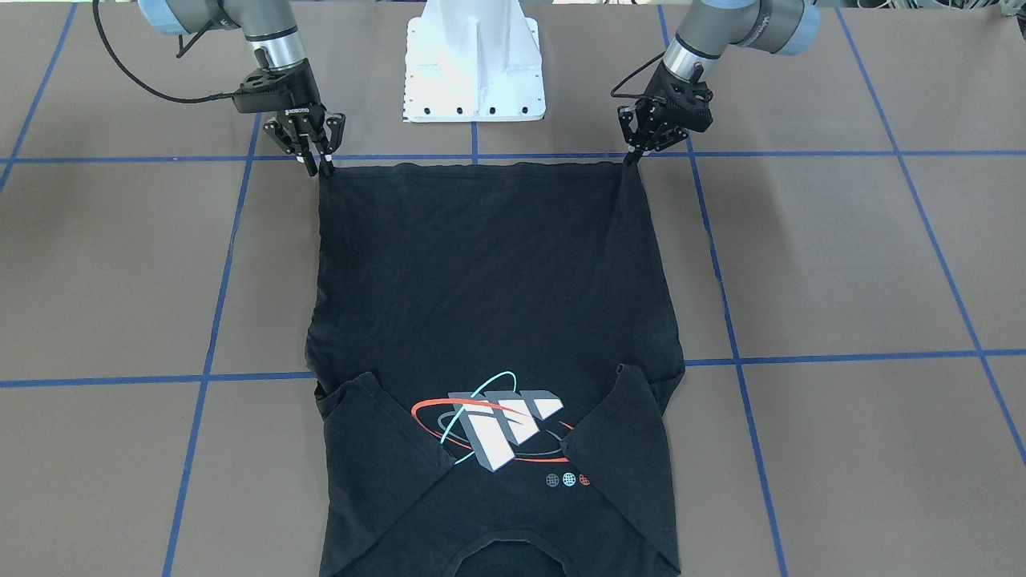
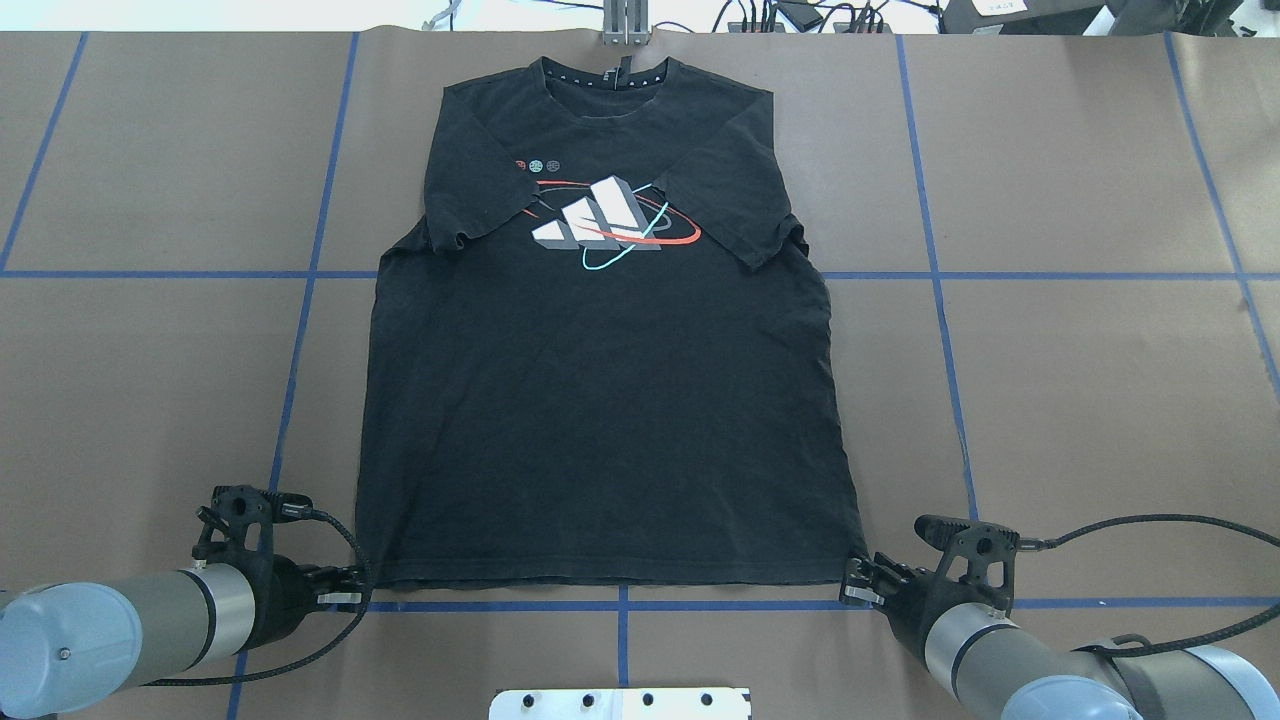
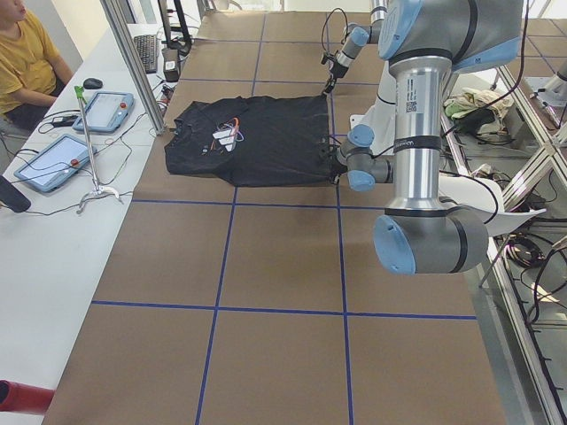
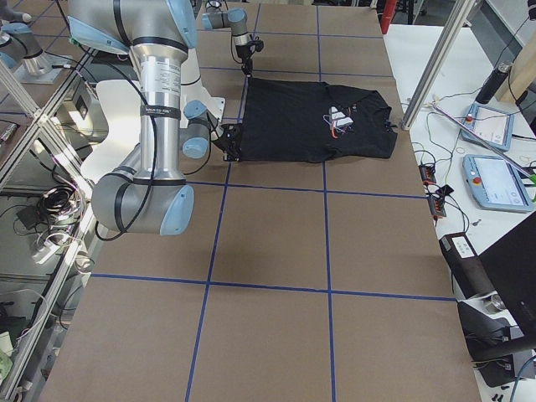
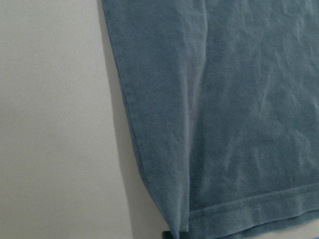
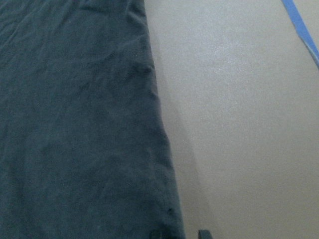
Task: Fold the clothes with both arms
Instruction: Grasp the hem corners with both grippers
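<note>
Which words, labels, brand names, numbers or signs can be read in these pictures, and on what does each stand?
"ROBOTIQ": white lettering on the body of the right pincer.
Too small to read: the white print inside the collar of the T-shirt; three round symbols beside its graphic; a sticker on the left arm.
The graphic itself shows no letters.
</note>
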Robot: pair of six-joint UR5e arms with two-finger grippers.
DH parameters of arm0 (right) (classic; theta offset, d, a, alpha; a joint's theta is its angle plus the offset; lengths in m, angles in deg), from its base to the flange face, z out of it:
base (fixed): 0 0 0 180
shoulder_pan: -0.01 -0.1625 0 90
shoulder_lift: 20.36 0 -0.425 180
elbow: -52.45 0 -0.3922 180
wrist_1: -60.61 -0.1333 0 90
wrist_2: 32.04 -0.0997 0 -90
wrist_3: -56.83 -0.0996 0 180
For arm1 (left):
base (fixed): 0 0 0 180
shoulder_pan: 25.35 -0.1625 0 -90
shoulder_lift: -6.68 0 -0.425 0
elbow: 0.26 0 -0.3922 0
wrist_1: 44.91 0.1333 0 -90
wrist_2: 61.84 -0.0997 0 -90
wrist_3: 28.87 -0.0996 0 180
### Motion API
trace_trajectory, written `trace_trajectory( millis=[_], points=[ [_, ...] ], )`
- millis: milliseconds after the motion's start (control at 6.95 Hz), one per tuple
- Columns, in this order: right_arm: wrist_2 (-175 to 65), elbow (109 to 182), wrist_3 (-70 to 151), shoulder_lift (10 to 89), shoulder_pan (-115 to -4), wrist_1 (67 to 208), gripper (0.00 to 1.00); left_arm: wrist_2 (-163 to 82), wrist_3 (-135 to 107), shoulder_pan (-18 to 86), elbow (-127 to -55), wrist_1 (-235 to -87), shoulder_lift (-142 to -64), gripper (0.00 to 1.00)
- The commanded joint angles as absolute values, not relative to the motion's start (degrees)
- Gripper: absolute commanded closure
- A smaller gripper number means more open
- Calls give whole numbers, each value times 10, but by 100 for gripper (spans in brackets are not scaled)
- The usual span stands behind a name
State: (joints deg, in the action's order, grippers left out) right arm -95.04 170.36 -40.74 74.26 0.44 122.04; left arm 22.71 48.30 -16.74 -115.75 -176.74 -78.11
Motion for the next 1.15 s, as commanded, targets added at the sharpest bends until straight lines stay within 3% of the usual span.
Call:
trace_trajectory(
  millis=[0,144,288,719,1007],
  points=[
    [-951,1703,-407,742,5,1220,64,227,483,-167,-1158,-1767,-781,100],
    [-951,1704,-407,742,6,1220,77,227,483,-167,-1158,-1767,-781,100],
    [-948,1707,-407,741,6,1220,100,227,483,-167,-1158,-1767,-781,100],
    [-954,1743,-406,742,-3,1224,100,234,476,-163,-1183,-1764,-778,100],
    [-1049,1826,-387,774,-52,1225,100,308,426,-144,-1290,-1662,-774,100]
  ],
)
